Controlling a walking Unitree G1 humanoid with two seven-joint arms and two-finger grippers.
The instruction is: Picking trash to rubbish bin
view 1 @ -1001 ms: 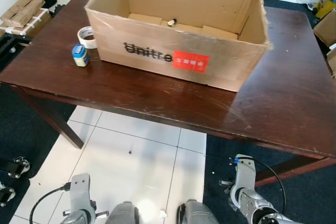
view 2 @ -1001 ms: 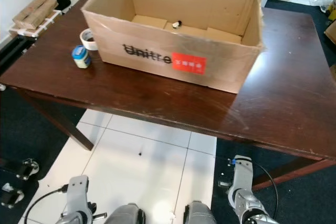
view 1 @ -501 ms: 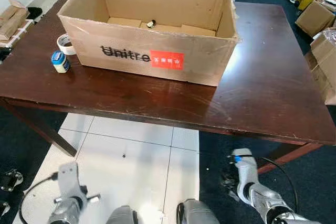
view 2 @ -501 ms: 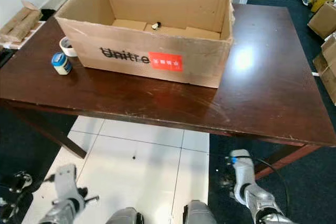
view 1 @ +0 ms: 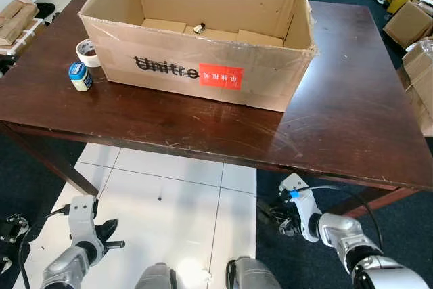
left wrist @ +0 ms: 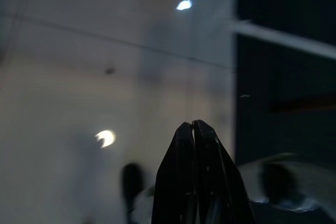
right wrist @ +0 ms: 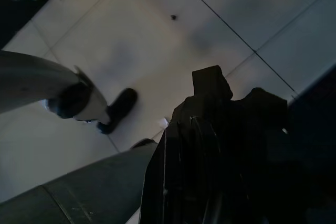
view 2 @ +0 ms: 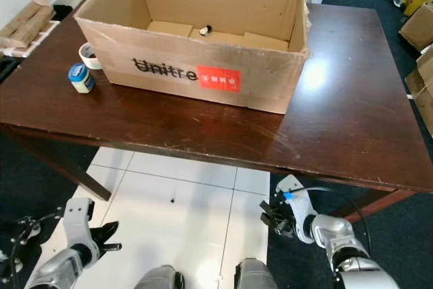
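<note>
I see a dark wooden table (view 1: 352, 120) with a glossy, scratched top that reflects light. The box (view 1: 203, 32) is matt brown cardboard with rough torn edges. The floor tiles (view 1: 176, 201) look smooth and shiny beside matt dark carpet (view 1: 27, 174).

We face a table (view 1: 352, 133) with an open cardboard box (view 1: 203, 59) on it, toward its left. A small item (view 1: 198, 28) lies in the box at the back. Left of the box, on the table: a tape roll (view 1: 86, 52), and a small jar (view 1: 80, 76) just before it. More boxes (view 1: 413, 45) stand right of the table.
</note>
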